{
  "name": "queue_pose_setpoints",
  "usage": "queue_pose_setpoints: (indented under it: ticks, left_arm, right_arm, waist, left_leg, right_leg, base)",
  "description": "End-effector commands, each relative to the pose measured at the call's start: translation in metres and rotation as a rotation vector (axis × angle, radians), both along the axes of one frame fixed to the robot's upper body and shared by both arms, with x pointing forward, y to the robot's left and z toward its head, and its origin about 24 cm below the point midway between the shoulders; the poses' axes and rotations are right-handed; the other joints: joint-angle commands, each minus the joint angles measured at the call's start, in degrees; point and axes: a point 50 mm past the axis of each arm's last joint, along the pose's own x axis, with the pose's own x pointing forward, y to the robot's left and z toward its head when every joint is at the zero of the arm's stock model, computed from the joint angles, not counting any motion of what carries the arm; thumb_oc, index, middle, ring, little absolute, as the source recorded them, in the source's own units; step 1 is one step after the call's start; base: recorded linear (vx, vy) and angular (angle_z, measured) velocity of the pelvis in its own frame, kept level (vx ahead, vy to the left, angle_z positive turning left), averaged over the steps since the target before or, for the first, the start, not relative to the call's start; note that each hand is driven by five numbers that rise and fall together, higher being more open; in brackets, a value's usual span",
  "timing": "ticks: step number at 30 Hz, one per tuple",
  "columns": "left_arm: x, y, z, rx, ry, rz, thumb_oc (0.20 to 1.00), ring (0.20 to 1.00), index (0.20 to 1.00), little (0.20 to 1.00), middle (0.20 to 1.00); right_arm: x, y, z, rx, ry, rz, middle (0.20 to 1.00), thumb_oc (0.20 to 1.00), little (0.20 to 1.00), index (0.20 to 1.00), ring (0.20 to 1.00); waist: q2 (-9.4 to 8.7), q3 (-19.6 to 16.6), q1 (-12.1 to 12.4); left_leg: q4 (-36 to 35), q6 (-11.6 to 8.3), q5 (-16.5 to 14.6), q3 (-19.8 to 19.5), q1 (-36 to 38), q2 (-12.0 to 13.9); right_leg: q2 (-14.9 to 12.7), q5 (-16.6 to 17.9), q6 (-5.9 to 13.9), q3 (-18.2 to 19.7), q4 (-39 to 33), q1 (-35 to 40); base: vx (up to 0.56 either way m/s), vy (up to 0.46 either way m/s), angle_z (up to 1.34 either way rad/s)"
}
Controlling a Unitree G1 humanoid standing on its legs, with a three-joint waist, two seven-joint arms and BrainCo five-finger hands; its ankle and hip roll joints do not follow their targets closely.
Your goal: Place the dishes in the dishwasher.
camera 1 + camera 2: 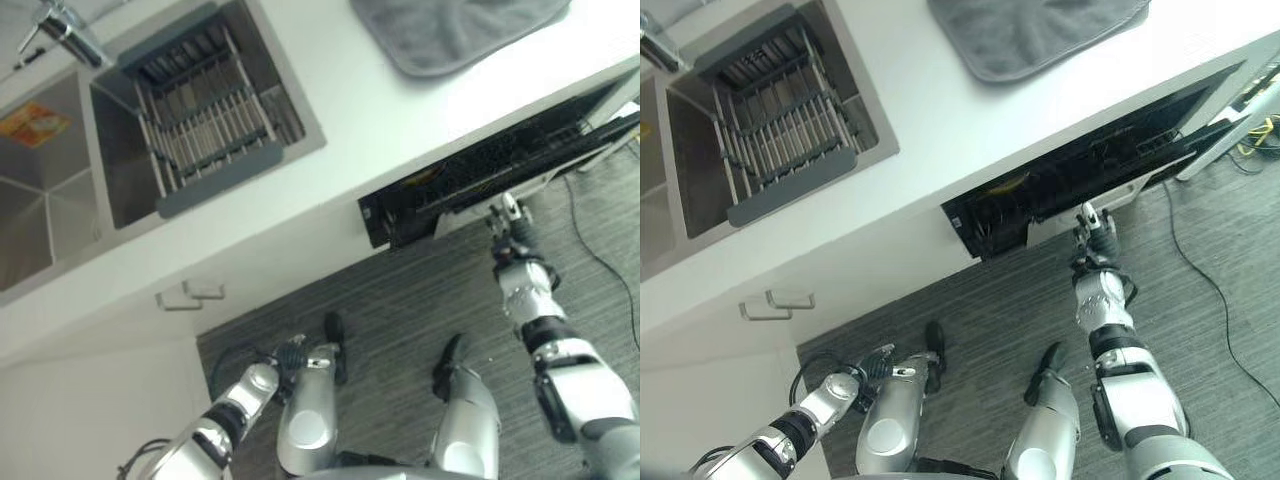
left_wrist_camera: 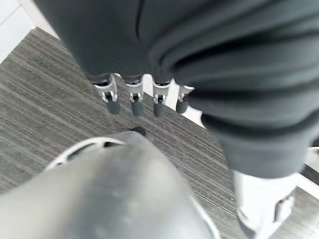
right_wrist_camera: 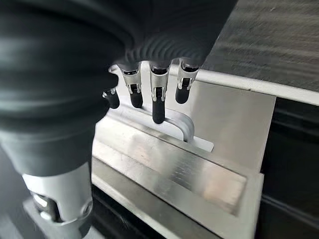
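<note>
Here, from the left: two sink basins (image 1: 45, 215), one rack (image 1: 205, 115) lying lengthwise in the right basin, and one grey mat (image 1: 450, 30) on the counter (image 1: 380, 110). Low beside the cabinet, the left hand (image 1: 872, 364) hangs with fingers (image 2: 135, 102) straight and slightly apart, holding nothing. Under the counter the dishwasher (image 1: 1080, 175) stands ajar, its door's long axis parallel to the counter edge, and the right hand (image 1: 1095, 232) rests its loosely bent fingers (image 3: 157, 104) on the single door handle (image 3: 182, 127), not closed round it.
</note>
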Motion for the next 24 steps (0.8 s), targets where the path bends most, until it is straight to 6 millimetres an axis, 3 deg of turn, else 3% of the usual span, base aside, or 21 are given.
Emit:
queue_pose_setpoints:
  ticks: [1, 11, 15, 20, 22, 23, 24]
  left_arm:
    - [0.007, 0.001, 0.009, 0.073, -0.064, -0.107, 1.0, 1.0, 1.0, 1.0, 1.0]
    - [0.006, 0.006, 0.01, 0.053, -0.067, -0.092, 1.0, 1.0, 1.0, 1.0, 1.0]
    - [0.004, 0.01, 0.009, -0.023, -0.047, -0.047, 1.0, 1.0, 1.0, 1.0, 1.0]
    - [0.002, 0.011, 0.01, -0.196, -0.007, 0.018, 1.0, 1.0, 1.0, 1.0, 1.0]
    - [0.001, 0.009, 0.009, -0.287, 0.006, 0.063, 1.0, 1.0, 1.0, 1.0, 1.0]
    - [0.0, 0.009, 0.009, -0.296, 0.008, 0.066, 1.0, 1.0, 1.0, 1.0, 1.0]
    - [-0.001, 0.008, 0.008, -0.33, 0.014, 0.075, 1.0, 1.0, 1.0, 1.0, 1.0]
  right_arm:
    - [0.029, 0.035, 0.11, -0.182, -0.33, 0.171, 1.0, 1.0, 1.0, 1.0, 1.0]
    - [0.039, 0.06, 0.201, -0.404, -0.454, 0.181, 1.0, 1.0, 1.0, 1.0, 1.0]
    - [0.039, 0.064, 0.219, -0.422, -0.471, 0.172, 1.0, 1.0, 1.0, 1.0, 1.0]
    - [0.042, 0.065, 0.206, -0.406, -0.389, 0.174, 1.0, 1.0, 1.0, 1.0, 1.0]
    - [0.045, 0.061, 0.177, -0.359, -0.291, 0.175, 1.0, 1.0, 1.0, 1.0, 1.0]
    - [0.046, 0.06, 0.172, -0.356, -0.275, 0.175, 1.0, 1.0, 1.0, 1.0, 1.0]
    - [0.046, 0.057, 0.146, -0.321, -0.209, 0.175, 1.0, 1.0, 1.0, 1.0, 1.0]
  waist:
    - [-0.11, -0.4, 3.8]
    - [0.6, 1.2, 7.4]
    - [0.29, 1.2, 8.3]
    - [-0.12, 1.2, 8.5]
    - [-0.39, 1.1, 8.1]
    - [-0.43, 1.0, 8.0]
    - [-0.66, 0.7, 7.7]
  left_leg:
    - [0.6, 2.09, -1.2, -0.7, -1.6, -5.2]
    - [0.1, 2.37, 0.1, -1.6, -4.2, -5.4]
    - [-0.8, 2.22, 0.7, -2.2, -4.5, -5.3]
    - [-2.0, 2.11, 1.2, -2.7, -3.5, -5.2]
    - [-3.0, 2.06, 1.4, -2.8, -2.0, -5.1]
    - [-3.2, 2.05, 1.4, -2.9, -1.8, -5.1]
    - [-3.8, 2.0, 1.5, -2.7, -0.9, -4.8]
  right_leg:
    - [4.7, -12.0, -0.91, 0.0, 11.7, 1.5]
    - [4.5, -11.6, -0.85, -1.3, 12.7, -1.0]
    - [4.7, -11.5, -0.71, -1.7, 12.4, -1.1]
    - [4.7, -11.4, -0.37, -1.9, 11.6, -0.2]
    - [4.7, -11.1, -0.06, -1.9, 10.5, 1.2]
    - [4.8, -11.0, -0.01, -1.9, 10.2, 1.4]
    - [4.7, -10.7, 0.23, -1.9, 9.4, 2.2]
  base:
    - [0.0, 0.037, 0.09]
    - [0.03, 0.042, 0.02]
    - [0.04, 0.0, 0.02]
    - [0.02, -0.001, 0.02]
    - [0.0, 0.0, 0.0]
    - [0.0, 0.0, 0.0]
    - [0.04, -0.015, 0.0]
